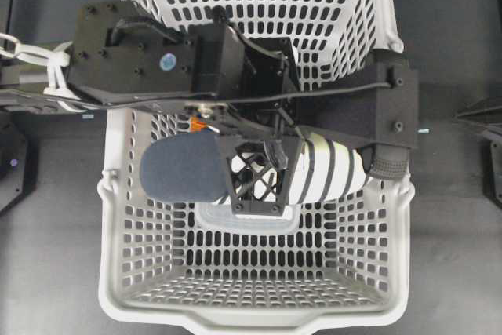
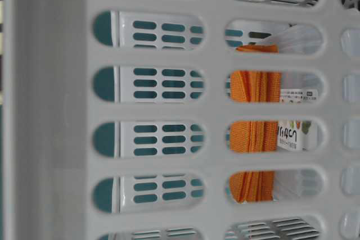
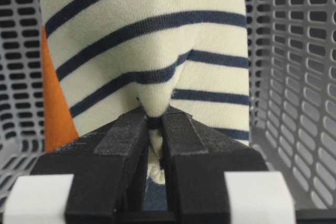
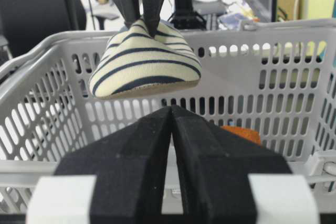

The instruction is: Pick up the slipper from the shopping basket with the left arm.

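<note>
The slipper (image 1: 329,169), cream with navy stripes and a dark navy insole, hangs level above the floor of the light grey shopping basket (image 1: 259,321). My left gripper (image 1: 255,180) is shut on a pinch of its striped upper fabric at mid-length. The left wrist view shows the fabric (image 3: 157,40) bunched between the fingertips of the left gripper (image 3: 153,118). In the right wrist view the slipper (image 4: 144,64) hangs at rim height from the left gripper (image 4: 147,27). My right gripper (image 4: 170,109) is shut and empty outside the basket wall (image 4: 262,77); it also shows in the overhead view (image 1: 464,113).
A folded orange cloth (image 2: 256,139) lies inside the basket beside a clear packet with a printed label (image 2: 295,133); it also shows in the wrist views (image 3: 55,114) (image 4: 241,132). The basket walls (image 3: 294,77) stand close around the slipper.
</note>
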`<state>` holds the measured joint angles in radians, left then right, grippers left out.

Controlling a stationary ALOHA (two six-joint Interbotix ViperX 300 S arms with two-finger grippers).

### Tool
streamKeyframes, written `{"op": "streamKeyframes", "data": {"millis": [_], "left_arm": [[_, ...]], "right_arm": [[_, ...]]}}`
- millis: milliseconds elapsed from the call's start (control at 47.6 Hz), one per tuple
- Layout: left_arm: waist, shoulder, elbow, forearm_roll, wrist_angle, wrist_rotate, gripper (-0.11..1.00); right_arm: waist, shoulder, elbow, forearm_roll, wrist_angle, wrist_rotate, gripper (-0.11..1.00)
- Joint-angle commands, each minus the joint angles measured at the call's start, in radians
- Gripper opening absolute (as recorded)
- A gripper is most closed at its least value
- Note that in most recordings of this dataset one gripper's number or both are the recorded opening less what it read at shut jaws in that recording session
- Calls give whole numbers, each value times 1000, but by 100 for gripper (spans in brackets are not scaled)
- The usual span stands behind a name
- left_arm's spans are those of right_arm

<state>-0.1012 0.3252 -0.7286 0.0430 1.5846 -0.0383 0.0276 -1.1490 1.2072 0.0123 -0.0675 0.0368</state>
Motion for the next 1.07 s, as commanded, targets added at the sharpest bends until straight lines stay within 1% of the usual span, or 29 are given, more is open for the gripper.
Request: {"op": "streamKeyframes", "data": {"millis": [0,273,504,1050], "left_arm": [[-3,-14,-23,3,-2,-3,5],[-3,-11,-21,3,0,-2,5],[-3,-11,-21,3,29,-3,5],[-3,0,-21,3,29,-3,5]], "right_arm": [[-2,6,-8,3,-8,2,1],[-2,6,-6,3,-5,2,1],[-2,6,-3,3,-5,2,1],[-3,6,0,3,-5,2,1]]}}
